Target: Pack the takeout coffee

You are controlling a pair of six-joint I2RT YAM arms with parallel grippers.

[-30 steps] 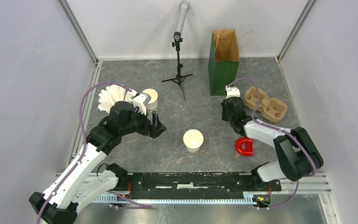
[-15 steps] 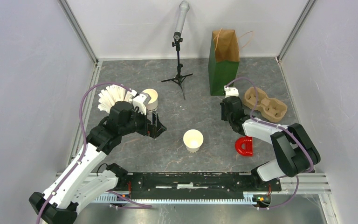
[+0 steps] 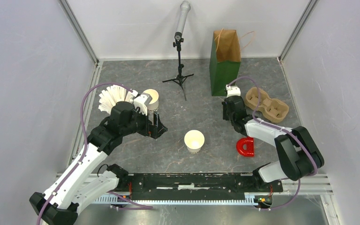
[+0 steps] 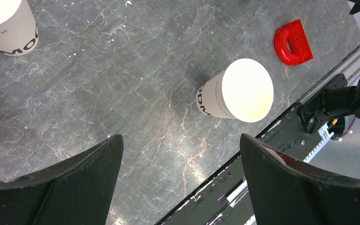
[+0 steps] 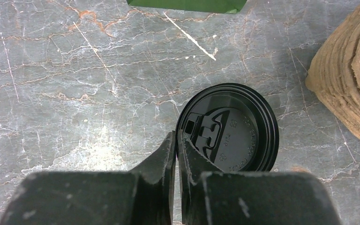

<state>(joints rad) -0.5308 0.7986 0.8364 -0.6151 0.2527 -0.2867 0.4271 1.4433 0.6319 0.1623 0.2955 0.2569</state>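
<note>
**Grey marbled table inside a pale-walled booth**

The table (image 3: 136, 70) had a dark grey marbled top with pale and rusty veins. A plain lavender-grey left wall (image 3: 28, 70), back wall (image 3: 136, 23) and right wall (image 3: 342, 70) enclosed it, joined by aluminium corner posts (image 3: 77, 30). Light was soft and even.

The left arm (image 3: 77, 168) and the right arm (image 3: 262, 129) share white link shells joined by chunky black joint housings, a mauve cable (image 3: 88, 95) looping along each, matte black wedge-shaped fingers (image 4: 61, 187) with a rough, scuffed surface, and a long black base rail (image 3: 192, 180) edged by a white toothed strip.
</note>
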